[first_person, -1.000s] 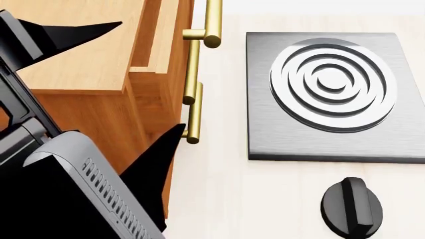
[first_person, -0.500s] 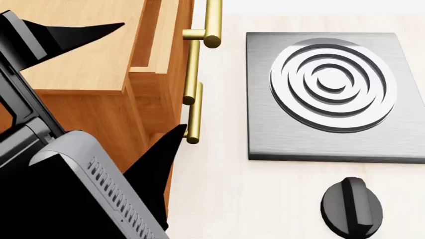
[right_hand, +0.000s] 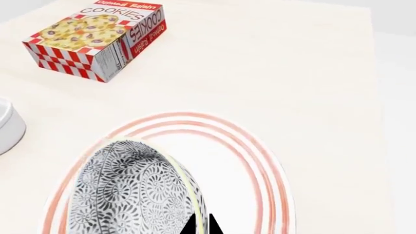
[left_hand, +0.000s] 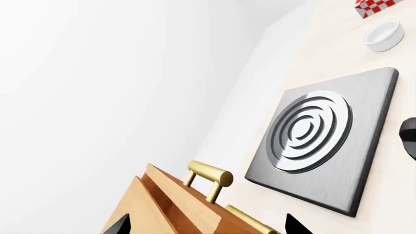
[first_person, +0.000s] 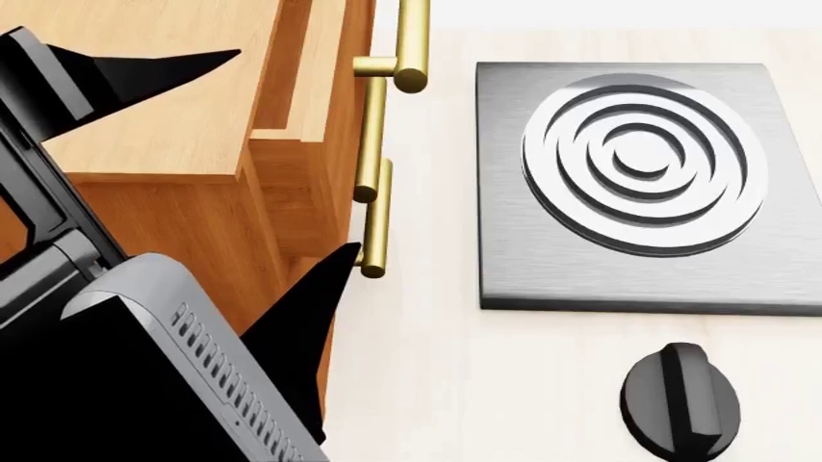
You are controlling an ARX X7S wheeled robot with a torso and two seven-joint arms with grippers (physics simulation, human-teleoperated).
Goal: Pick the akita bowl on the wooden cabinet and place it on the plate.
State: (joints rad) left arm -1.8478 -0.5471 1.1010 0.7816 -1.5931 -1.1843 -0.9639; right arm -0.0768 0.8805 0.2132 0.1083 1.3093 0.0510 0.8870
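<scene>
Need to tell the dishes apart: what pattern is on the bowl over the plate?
Black-and-white swirling floral pattern on the bowl, clearest in the right wrist view.

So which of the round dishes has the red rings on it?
The plate under the patterned bowl. The small cup beside it is plain white; the bowl is black-and-white patterned.

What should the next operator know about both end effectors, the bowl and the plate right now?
Right end effector: shut on the rim of the black-and-white patterned akita bowl, held tilted over the wide white plate with red rings.
Left end effector: open, empty, over the orange-brown wooden cabinet.
Done: bowl is off the cabinet and at the plate.
Left: whether the bowl touches the plate cannot be told; lower it level, release, withdraw.
Nearby: red-and-white cookies box.
</scene>
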